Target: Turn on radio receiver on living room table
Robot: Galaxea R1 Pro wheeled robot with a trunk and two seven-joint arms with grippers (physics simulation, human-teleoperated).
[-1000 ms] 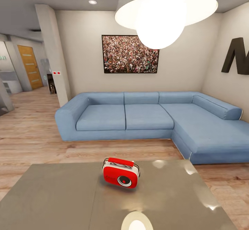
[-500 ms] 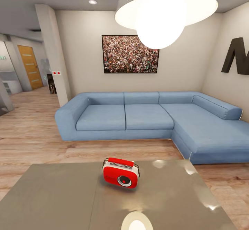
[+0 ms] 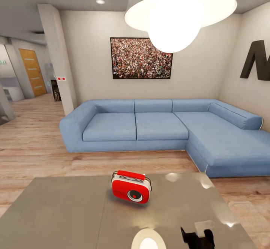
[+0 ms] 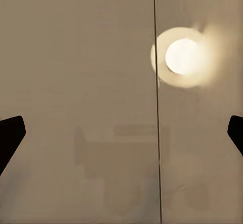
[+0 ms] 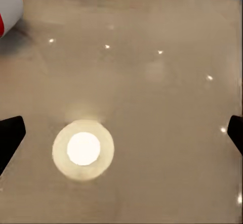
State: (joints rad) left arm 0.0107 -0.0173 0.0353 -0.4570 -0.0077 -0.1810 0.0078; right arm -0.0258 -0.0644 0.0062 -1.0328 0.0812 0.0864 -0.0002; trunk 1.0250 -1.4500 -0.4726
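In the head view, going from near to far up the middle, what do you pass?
right gripper → radio receiver on the table → wood floor → blue sofa → crowd picture on the far wall

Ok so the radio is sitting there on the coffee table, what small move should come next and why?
Probably bring the right gripper forward and toward the robot's left, to the radio receiver. It sits open-fingered at the near edge of the table, apart from the radio, whose dial faces the robot, untouched.
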